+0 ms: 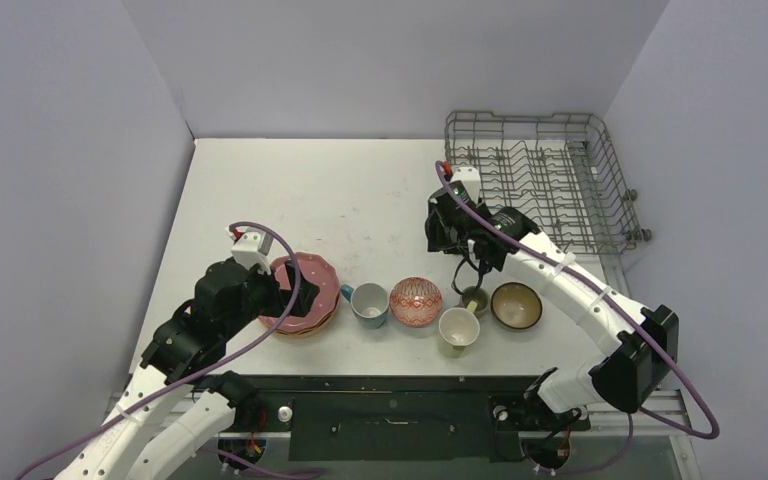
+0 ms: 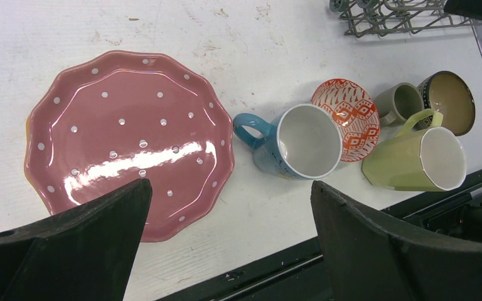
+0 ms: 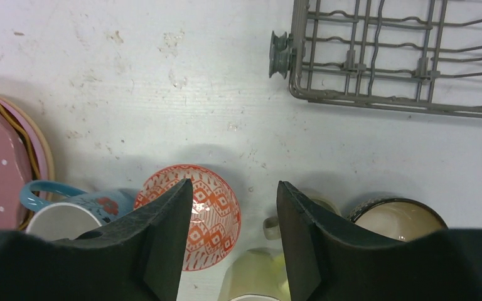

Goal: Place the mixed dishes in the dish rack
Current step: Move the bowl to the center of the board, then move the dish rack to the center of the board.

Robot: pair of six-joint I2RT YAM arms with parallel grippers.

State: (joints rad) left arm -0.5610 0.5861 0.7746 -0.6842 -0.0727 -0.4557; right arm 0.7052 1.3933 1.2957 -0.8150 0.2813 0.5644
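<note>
Table (image 1: 360,190): white, carrying the dish rack at its far right and the dishes in a row along its near edge.
Dish rack (image 1: 525,116): grey wire basket with rows of upright tines, at the far right corner, well apart from the dishes.
Plate stack: pink white-dotted scalloped plate (image 2: 125,138) on top, with orange and tan rims (image 3: 37,150) showing under it; it sits at the left end of the row.
Left end effector (image 2: 229,251): jaws wide apart and gripping nothing, hovering over the near edge of the pink plate.
Right end effector (image 3: 233,232): jaws partly apart and gripping nothing, above the gap between the red patterned dish and the olive mug.
Dark-brown bowl (image 1: 516,305): upright at the right end of the row, pale inside.
Red patterned dish (image 1: 416,300): mid-row, just right of the light-blue mug.
Light-blue mug (image 1: 368,303): upright, its handle pointing toward the plate stack.
Pale-yellow mug (image 1: 458,328): nearest the table's front edge, just beside the red patterned dish.
Olive mug (image 1: 473,300): small, between the red patterned dish and the dark-brown bowl.
</note>
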